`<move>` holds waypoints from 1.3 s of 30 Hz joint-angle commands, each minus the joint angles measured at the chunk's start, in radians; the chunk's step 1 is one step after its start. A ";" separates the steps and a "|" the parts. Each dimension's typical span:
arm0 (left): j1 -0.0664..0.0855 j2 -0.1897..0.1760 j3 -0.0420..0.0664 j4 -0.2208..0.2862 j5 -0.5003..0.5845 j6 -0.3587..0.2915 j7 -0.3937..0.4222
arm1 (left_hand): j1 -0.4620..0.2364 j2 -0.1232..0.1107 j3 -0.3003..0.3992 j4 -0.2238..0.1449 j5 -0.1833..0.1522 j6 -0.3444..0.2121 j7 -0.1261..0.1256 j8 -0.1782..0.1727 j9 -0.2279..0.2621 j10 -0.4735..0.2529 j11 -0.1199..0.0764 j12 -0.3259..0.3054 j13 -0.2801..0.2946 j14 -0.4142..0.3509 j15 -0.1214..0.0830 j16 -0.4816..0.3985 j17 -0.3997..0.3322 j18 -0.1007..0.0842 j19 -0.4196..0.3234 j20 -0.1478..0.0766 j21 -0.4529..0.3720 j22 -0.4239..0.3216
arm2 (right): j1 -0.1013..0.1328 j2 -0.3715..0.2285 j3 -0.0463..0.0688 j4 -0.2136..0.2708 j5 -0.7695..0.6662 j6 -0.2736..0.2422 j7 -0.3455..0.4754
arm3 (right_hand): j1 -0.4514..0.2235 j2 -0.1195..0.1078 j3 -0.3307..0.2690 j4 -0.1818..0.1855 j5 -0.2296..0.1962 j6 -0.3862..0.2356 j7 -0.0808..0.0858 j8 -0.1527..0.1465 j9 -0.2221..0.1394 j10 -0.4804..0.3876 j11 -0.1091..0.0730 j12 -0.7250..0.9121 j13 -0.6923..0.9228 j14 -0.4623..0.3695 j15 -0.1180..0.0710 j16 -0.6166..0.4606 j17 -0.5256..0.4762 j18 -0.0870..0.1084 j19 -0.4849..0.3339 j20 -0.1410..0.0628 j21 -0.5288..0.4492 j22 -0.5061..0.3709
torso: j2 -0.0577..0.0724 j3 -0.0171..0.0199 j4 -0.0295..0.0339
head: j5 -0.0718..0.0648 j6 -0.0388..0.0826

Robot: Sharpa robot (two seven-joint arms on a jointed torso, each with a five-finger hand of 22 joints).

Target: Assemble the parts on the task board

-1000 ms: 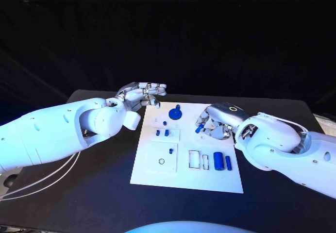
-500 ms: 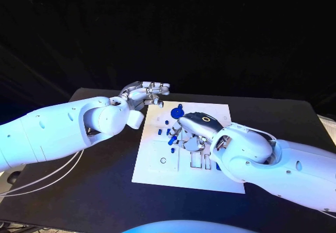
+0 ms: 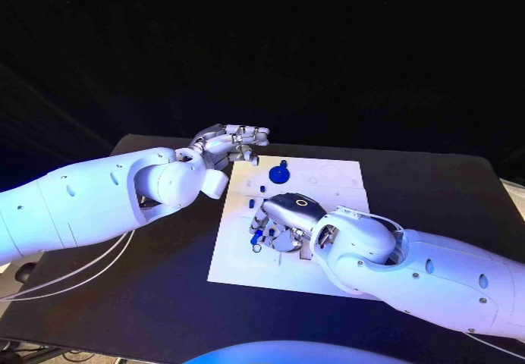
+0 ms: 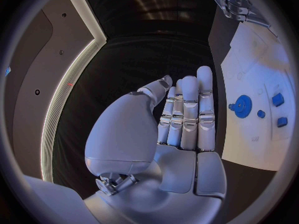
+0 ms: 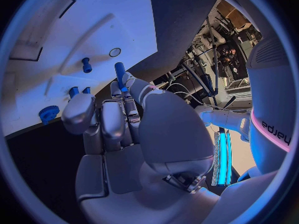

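Right robot hand over the board's left half, pinching a blue peg, long axis upright; round hole just beyond. Left robot hand part open, empty, off the far-left corner.

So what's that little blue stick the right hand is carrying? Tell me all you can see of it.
The blue peg is a short, smooth rod, rounded in section, looking like plastic. The right hand pinches its upper part between fingertips, so its free end sticks out beyond them. The hand holds it over the left part of the white board, close to a small round hole. In the head view a bit of it shows under the hand. Whether it touches the board cannot be told.
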 commanded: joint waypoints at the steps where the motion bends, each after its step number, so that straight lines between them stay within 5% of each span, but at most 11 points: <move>1: 0.001 0.002 0.001 0.000 -0.001 0.018 0.005 | 0.007 0.001 -0.006 0.000 0.000 0.000 -0.001 0.004 -0.001 -0.007 0.000 0.005 0.001 -0.007 -0.002 -0.003 -0.002 0.012 -0.005 0.001 -0.005 -0.001 | -0.003 0.004 0.000 -0.006 -0.002 0.048 0.022 | -0.003 -0.002 0.006 0.000 0.002 -0.003 0.005 0.002 0.000 0.035 -0.028 -0.004 0.001 0.032 -0.008 0.005 0.002 -0.009 0.002 -0.001 0.003 0.000 | 0.000 -0.0009 0.0006 | 0.001 -0.004; 18: 0.001 0.005 0.001 -0.002 -0.001 0.019 0.004 | 0.008 0.002 -0.006 -0.001 0.001 0.000 -0.001 0.005 -0.001 -0.008 0.000 0.006 0.001 -0.007 -0.002 -0.003 -0.002 0.012 -0.005 0.001 -0.006 -0.002 | -0.006 0.007 -0.001 -0.025 -0.025 0.118 0.008 | -0.006 -0.002 0.007 0.000 0.002 -0.003 0.005 0.003 0.001 0.035 -0.028 -0.005 0.001 0.032 -0.008 0.007 0.004 -0.009 0.002 -0.001 0.004 0.001 | -0.001 -0.0002 -0.0016 | 0.000 -0.011; 39: 0.001 0.004 0.001 -0.001 -0.001 0.019 0.003 | 0.008 0.002 -0.006 -0.001 0.001 0.000 -0.001 0.005 -0.001 -0.008 0.000 0.006 0.001 -0.007 -0.002 -0.003 -0.002 0.012 -0.005 0.001 -0.006 -0.002 | -0.013 0.042 -0.010 -0.061 -0.066 0.143 -0.014 | -0.013 -0.004 0.006 0.000 0.001 -0.002 0.004 0.003 0.001 0.036 -0.028 -0.007 0.002 0.032 -0.007 0.007 0.004 -0.009 0.001 -0.001 0.004 0.000 | -0.001 -0.0004 -0.0012 | 0.006 -0.021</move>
